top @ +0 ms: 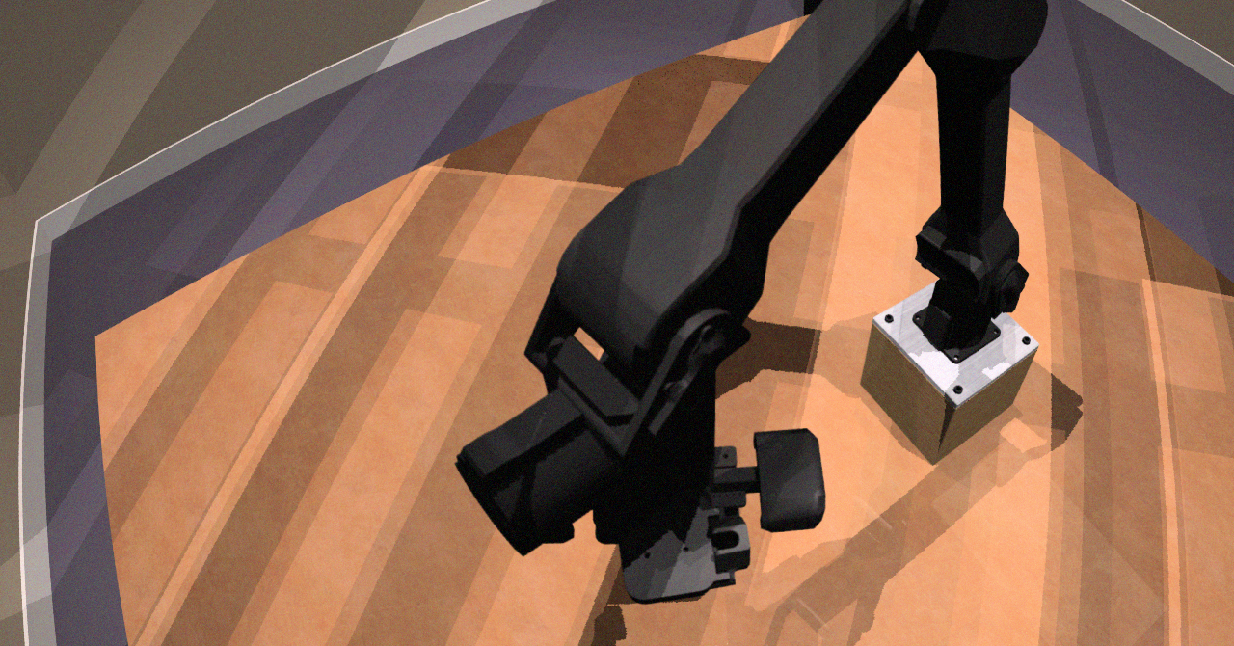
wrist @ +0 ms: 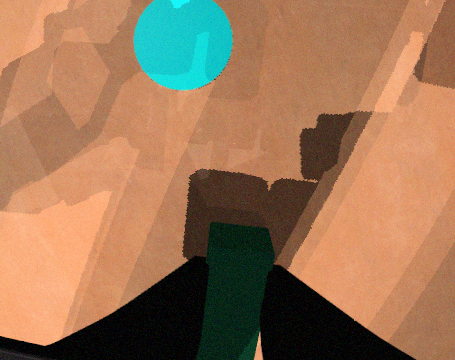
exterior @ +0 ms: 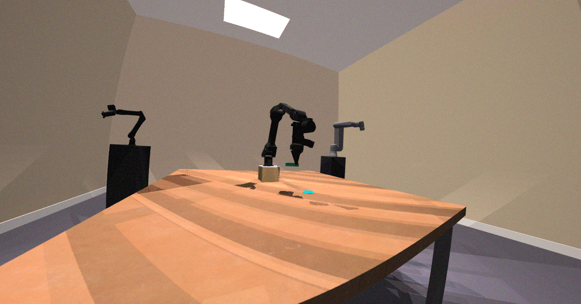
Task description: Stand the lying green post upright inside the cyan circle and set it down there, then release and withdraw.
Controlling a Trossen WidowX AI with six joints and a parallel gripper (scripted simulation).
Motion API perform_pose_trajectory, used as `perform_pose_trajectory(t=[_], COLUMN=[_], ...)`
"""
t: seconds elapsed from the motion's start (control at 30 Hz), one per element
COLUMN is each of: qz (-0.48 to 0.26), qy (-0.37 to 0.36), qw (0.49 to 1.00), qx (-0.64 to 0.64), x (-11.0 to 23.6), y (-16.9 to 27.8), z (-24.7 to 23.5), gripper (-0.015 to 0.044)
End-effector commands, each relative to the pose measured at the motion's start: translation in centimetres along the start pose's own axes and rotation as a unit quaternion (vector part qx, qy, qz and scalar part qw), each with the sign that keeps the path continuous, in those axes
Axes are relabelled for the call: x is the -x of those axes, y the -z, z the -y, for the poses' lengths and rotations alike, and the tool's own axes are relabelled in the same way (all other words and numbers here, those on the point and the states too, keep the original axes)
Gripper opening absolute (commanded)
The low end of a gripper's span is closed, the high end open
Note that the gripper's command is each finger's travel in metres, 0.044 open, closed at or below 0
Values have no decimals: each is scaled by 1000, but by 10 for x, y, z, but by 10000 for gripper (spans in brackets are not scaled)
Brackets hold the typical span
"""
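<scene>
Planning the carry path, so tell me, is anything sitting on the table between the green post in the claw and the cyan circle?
Nothing visible does. The claw holds the green rectangular post above the wooden table; only bare wood and shadows lie between it and the flat cyan circle.

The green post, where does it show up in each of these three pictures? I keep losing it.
Top: not in view; the arm hides it.
Exterior: the green post is a small sliver lying level under the gripper, held above the table.
Wrist: low centre, clamped between the dark fingers.
Shared landmark: the cyan circle, seen in the exterior and wrist views only.
</scene>
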State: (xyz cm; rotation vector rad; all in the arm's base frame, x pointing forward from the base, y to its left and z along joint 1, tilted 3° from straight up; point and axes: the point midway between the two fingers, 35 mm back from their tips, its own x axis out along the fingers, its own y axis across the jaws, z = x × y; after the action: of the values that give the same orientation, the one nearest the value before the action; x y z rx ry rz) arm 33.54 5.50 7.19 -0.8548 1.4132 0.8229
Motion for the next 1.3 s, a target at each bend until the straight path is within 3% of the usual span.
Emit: perform_pose_trajectory(t=[0.0,0.73,1.27], qz=[0,2,36], qy=[-4,-11,-13], qw=[1000,998,998], qx=[7,57,43], x=[0,1,-8], y=[-11,-68,-77], z=[-4,-32,-29], gripper=[23,23,23])
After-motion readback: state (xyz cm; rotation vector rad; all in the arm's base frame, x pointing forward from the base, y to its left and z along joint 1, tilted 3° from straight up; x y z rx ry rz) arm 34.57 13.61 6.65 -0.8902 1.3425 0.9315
